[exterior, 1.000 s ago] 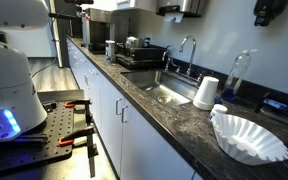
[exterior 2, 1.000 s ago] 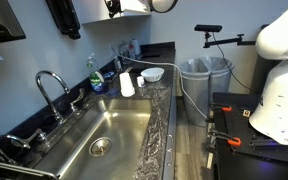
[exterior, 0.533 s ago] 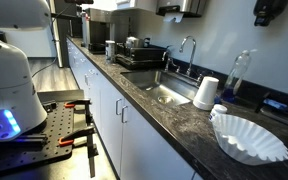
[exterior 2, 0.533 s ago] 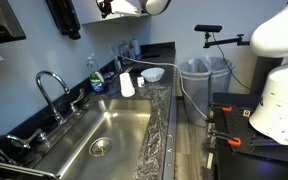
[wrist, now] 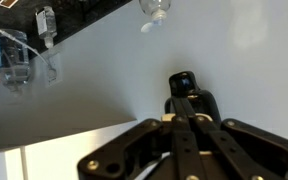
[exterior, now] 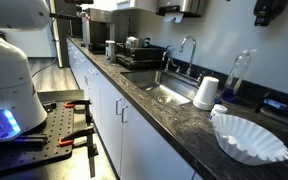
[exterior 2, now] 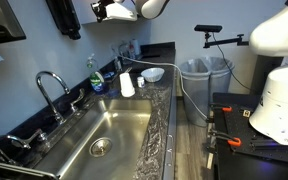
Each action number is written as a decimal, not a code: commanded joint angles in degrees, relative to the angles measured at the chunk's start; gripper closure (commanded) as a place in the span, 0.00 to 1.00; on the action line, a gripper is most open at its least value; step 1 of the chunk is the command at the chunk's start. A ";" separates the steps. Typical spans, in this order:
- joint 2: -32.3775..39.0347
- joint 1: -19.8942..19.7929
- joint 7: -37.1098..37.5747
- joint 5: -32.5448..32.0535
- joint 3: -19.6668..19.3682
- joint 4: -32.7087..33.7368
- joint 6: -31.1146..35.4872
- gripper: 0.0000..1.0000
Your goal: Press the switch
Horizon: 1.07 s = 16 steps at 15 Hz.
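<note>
My gripper (exterior 2: 98,12) is high up by the grey wall above the counter. It is just right of a black wall-mounted box (exterior 2: 64,16). In the wrist view the fingers (wrist: 187,100) are shut together with nothing between them and point at a black thing on the wall. A small dark piece with a blue spot (wrist: 182,84) shows right at the fingertips. I cannot tell whether it is the switch. No switch shows plainly in either exterior view.
A steel sink (exterior 2: 104,135) with a faucet (exterior 2: 52,85) is set in the dark counter (exterior: 174,115). A white cup (exterior: 206,92), a white paper filter (exterior: 249,138) and a soap bottle (exterior 2: 96,76) stand on it. Bins (exterior 2: 199,75) stand at the counter's end.
The gripper has moved along the wall toward the black box and a little lower. Everything on the counter is where it was.
</note>
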 commanded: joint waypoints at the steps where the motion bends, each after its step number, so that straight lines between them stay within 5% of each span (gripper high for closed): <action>1: 0.00 -0.05 0.00 0.00 0.00 0.03 0.00 0.99; 9: -2.06 -11.21 1.15 4.50 8.56 0.99 1.31 1.00; 16: -6.89 -30.89 -1.17 13.28 26.83 4.26 5.18 1.00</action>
